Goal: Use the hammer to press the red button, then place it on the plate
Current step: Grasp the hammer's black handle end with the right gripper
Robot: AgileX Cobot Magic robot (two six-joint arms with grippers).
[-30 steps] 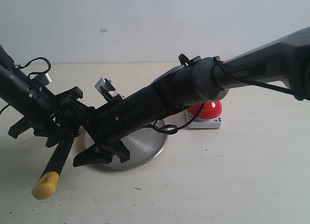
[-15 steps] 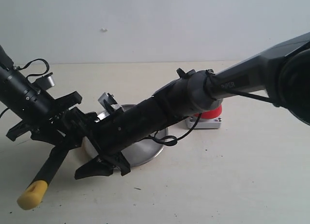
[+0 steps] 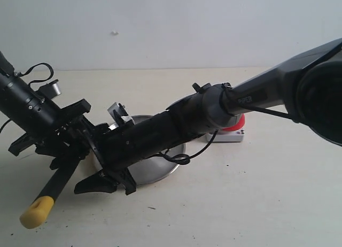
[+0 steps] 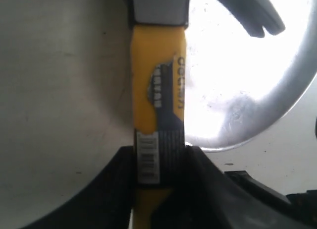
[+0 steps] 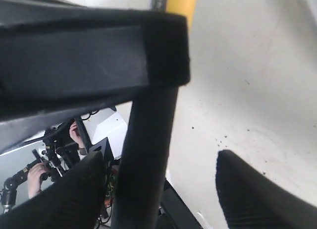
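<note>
left pincer [image 4: 158,162]: shut tight on the hammer [image 4: 157,90], with a finger pressed to each side of the handle where the yellow gives way to black.
right pincer [image 5: 158,157]: spread wide and holding nothing. The hammer's black shaft runs between its two fingers, close by one and well clear of the other. Whether it touches the near finger cannot be told.
hammer: at 9 o'clock of the plate [image 3: 152,172] in the exterior view. From the left pincer the handle slants toward 7 o'clock and finishes in its yellow end. Whether that end rests on the table [image 3: 240,193] cannot be told. The left wrist view shows the dark head and claw over the plate; touching it or not, I cannot tell.
plate: flat on the table at 3 o'clock of the left pincer. The right arm [image 3: 176,126] covers much of it, and its bare shiny surface and rim show at 5 o'clock, below the arm.
button [image 3: 238,124]: at 2 o'clock of the plate, near it but apart. Only part of the red dome and the grey base show past the right arm.
right arm: comes in from 2 o'clock and crosses over the plate. It ends with the right pincer at 7 o'clock of the plate, just beside the left pincer.
</note>
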